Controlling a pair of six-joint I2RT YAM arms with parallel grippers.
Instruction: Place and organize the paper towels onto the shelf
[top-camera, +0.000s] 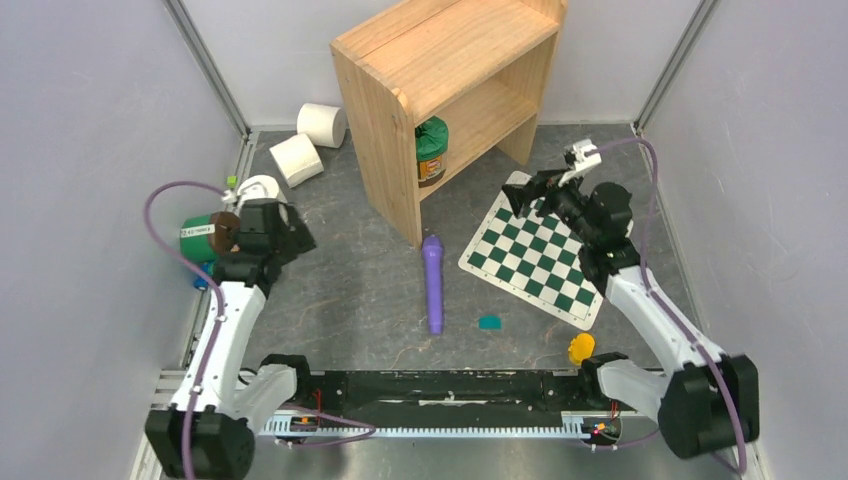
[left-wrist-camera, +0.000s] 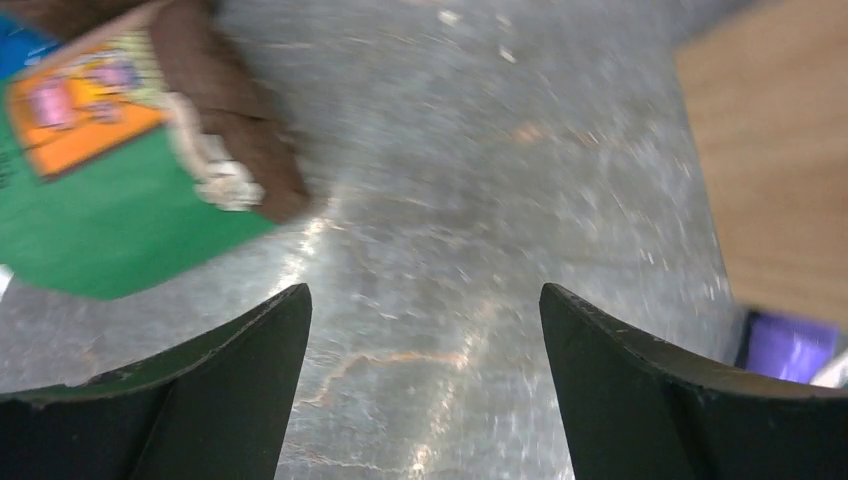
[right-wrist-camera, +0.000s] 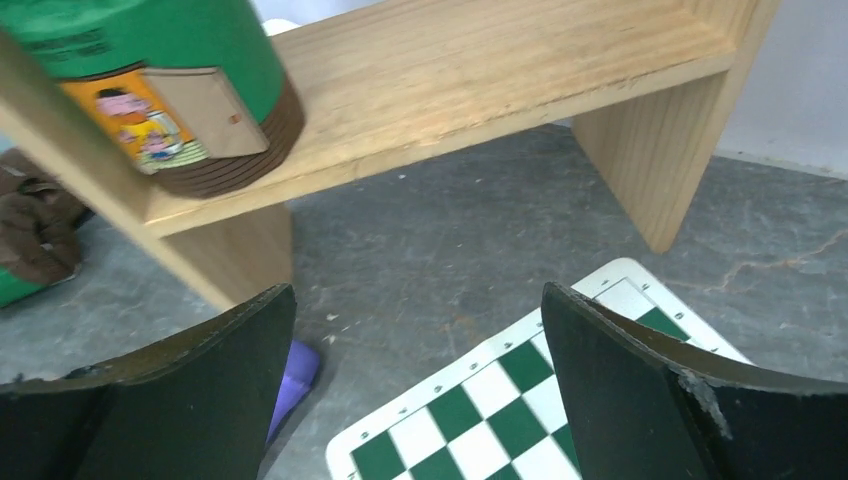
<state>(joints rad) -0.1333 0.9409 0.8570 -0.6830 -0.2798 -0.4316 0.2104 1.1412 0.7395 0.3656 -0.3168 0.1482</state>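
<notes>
Jaws spread wide (both empty), left arm (top-camera: 226, 318) and right arm (top-camera: 648, 303) flank shelf (top-camera: 450, 45).

Bright even light, soft shadows; left wrist view blurred w/ glare on tabletop (left-wrist-camera: 430, 230), prob. overhead.

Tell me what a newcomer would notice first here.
The wooden shelf at the back centre dominates, with one green canister on its lower tier. Two white paper towels lie on the table to its left, and what looks like a third is half hidden by the left arm. A purple cylinder lies in front of the shelf, with a checkered board to its right.
</notes>
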